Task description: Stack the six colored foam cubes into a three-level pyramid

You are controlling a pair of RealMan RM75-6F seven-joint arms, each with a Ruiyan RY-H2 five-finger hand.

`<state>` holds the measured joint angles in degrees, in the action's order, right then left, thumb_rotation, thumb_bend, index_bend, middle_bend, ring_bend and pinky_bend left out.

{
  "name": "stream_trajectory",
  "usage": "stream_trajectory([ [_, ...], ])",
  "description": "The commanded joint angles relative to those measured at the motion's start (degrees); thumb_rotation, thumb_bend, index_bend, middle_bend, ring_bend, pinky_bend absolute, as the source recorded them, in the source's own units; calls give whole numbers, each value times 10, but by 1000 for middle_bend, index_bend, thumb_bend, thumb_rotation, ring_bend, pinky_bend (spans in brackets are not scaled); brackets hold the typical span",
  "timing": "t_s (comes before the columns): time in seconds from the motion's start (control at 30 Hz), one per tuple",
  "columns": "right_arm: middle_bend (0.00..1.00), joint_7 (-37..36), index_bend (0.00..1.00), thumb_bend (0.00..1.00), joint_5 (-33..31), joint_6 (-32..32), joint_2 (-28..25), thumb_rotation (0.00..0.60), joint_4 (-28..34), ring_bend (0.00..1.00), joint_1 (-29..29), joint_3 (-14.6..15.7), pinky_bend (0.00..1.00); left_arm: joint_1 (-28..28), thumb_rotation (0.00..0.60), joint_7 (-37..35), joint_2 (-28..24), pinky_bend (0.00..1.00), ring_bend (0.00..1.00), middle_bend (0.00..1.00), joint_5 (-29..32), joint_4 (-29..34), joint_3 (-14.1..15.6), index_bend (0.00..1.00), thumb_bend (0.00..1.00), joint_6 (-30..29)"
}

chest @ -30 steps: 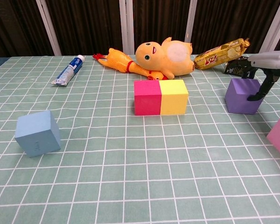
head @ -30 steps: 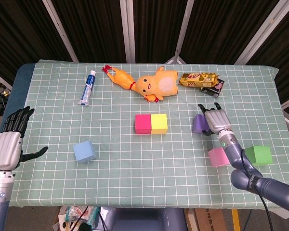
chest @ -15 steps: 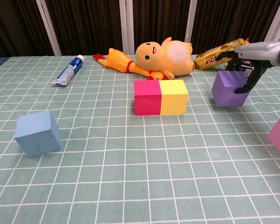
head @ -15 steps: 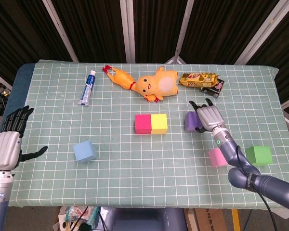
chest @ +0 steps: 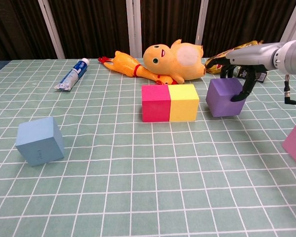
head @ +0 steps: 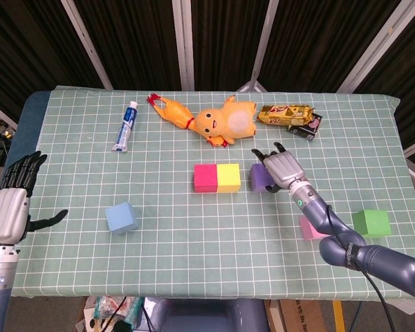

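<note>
A magenta cube (head: pixel 205 177) and a yellow cube (head: pixel 228 177) sit side by side, touching, at the table's middle. Just right of them, a small gap away, my right hand (head: pixel 280 168) grips the purple cube (head: pixel 258 177) from above and from its right side. In the chest view the purple cube (chest: pixel 223 97) tilts slightly under the right hand (chest: pixel 244 61), beside the yellow cube (chest: pixel 183 102). A blue cube (head: pixel 121 217) lies front left. The pink cube (head: pixel 310 227) and green cube (head: pixel 371 223) lie front right. My left hand (head: pixel 14 202) hangs open off the table's left edge.
Along the back lie a toothpaste tube (head: pixel 126 126), a rubber chicken (head: pixel 169 108), a yellow plush duck (head: pixel 225 122), a gold snack pack (head: pixel 283 114) and a dark packet (head: pixel 308 128). The green checked cloth (head: pixel 194 235) covers the table.
My right hand has carried the purple cube leftward, from well right of the pair to just beside the yellow cube. The left hand has not moved.
</note>
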<state>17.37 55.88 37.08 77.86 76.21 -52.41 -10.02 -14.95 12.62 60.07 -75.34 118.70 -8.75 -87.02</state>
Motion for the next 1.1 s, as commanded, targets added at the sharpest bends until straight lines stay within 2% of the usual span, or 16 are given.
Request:
stream_trajectory([
  [0.03,411,9,0,274,-7,0,5,600,-1,284,-7,2,0,0,600,-3,-1,21,0,19,2,-1,-1,0,109,3],
  [1.1,411,76,0,274,-98,-10,51,600,-38,284,-73,20,0,1,600,-24,-8,22,0,20,32,-16,-18,0,109,30],
])
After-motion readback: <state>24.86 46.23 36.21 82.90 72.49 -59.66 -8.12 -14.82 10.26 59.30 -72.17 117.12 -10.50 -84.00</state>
